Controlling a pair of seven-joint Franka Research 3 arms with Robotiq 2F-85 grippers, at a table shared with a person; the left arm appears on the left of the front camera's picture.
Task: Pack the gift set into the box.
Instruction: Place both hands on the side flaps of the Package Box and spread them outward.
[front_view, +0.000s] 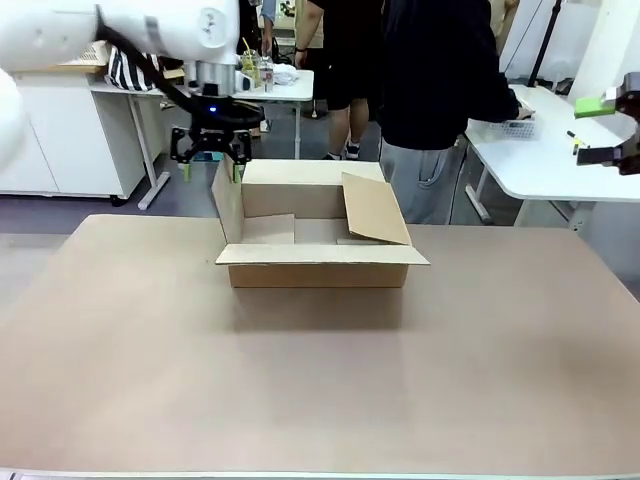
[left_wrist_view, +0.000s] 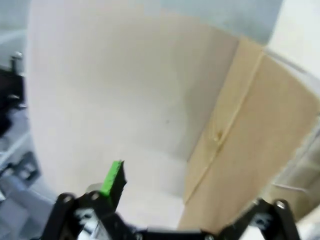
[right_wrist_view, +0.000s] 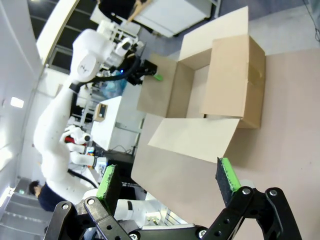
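Matt cardboard, glossy plastic
The box (front_view: 320, 272) is matt brown cardboard; the table (front_view: 320, 390) smooth matt tan; the upper-left arm (front_view: 60, 35) glossy white.

A robotics lab: white desks (front_view: 545, 160), a cluttered bench (front_view: 290, 88), a white robot arm (front_view: 100, 30).

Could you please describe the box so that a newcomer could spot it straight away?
On the wide brown table, toward its far middle, stands the box. It is a plain cardboard carton with open top flaps, its left flap standing upright beside the left gripper.
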